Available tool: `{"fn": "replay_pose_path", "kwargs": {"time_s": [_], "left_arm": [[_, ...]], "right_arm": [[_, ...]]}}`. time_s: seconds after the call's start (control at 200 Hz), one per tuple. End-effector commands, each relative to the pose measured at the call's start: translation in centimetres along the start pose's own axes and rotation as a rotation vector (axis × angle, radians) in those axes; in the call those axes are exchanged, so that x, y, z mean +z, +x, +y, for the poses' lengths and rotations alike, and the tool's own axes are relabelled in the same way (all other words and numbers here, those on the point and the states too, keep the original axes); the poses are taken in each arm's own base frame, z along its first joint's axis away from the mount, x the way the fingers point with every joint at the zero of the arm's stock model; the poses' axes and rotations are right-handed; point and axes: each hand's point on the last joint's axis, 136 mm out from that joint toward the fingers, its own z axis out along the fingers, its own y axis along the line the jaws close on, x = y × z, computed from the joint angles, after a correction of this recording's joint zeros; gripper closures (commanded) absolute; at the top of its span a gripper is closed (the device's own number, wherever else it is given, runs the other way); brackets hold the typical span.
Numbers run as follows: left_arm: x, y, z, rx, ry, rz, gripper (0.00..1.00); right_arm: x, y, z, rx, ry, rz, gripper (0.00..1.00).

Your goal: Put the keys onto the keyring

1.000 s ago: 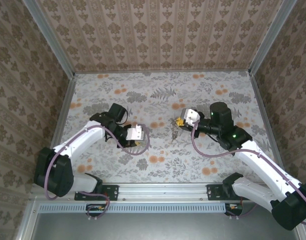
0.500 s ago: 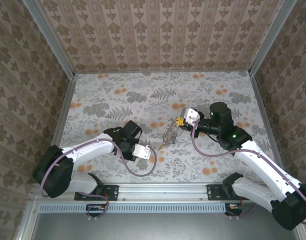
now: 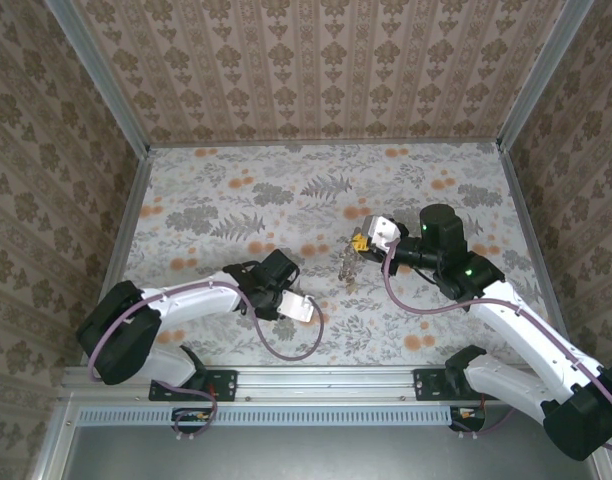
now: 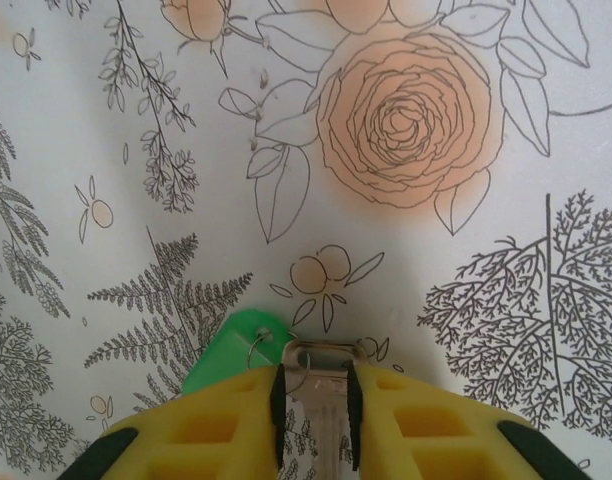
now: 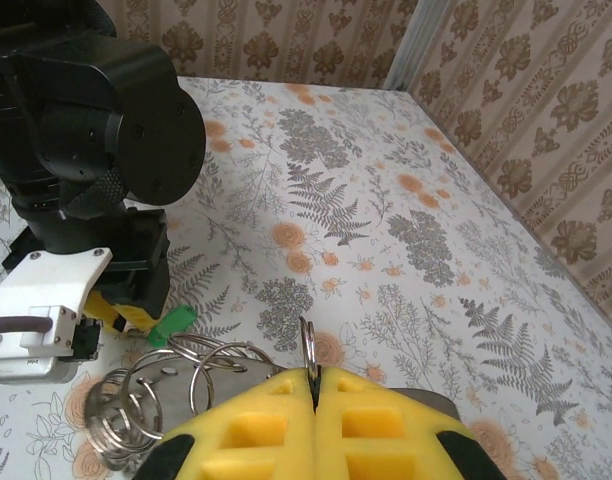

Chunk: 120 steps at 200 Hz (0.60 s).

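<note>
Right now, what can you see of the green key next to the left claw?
The green key has a flat, bright green head, plastic-looking, with a thin metal ring through its hole. It seems to lie on the flowered table, its lower part hidden under the yellow pad of the left claw. Whether the pad touches it I cannot tell.
</note>
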Motion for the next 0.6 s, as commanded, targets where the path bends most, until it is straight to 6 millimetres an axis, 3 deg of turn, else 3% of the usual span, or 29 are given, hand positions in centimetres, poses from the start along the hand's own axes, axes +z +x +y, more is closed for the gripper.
{"fn": "replay_pose_path", "kwargs": {"time_s": [0.0,0.155,0.27,0.36,0.395,0.475,0.595], "left_arm": [[-0.5,-0.5,0.2,-0.024,-0.019,-0.024,0.73],[-2.4,-1.1,0.7,-0.061,-0.076,-0.082,0.72],[-5.4,-1.6,1.6,-0.132,-0.151,-0.173,0.71],[-9.0,-2.3,2.9,-0.208,-0.242,-0.298,0.7],[-10.5,-2.5,3.4,-0.241,-0.279,-0.358,0.61],[-14.2,-3.3,4.9,-0.308,-0.378,-0.505,0.52],[-19.2,-5.5,6.1,-0.333,-0.439,-0.706,0.54]], "right_arm": [[-0.6,-1.6,-0.8,-0.019,0.037,-0.047,1.0],[-0.5,-1.1,-0.5,-0.022,0.025,-0.035,1.0],[-0.4,-0.8,-0.2,-0.034,0.01,-0.03,1.0],[-0.3,-1.1,0.6,-0.058,-0.031,-0.054,1.0],[-0.4,-1.5,1.4,-0.084,-0.066,-0.082,1.0],[-0.6,-2.8,3.4,-0.125,-0.15,-0.167,1.0],[-0.7,-4.0,4.8,-0.143,-0.222,-0.24,1.0]]}}
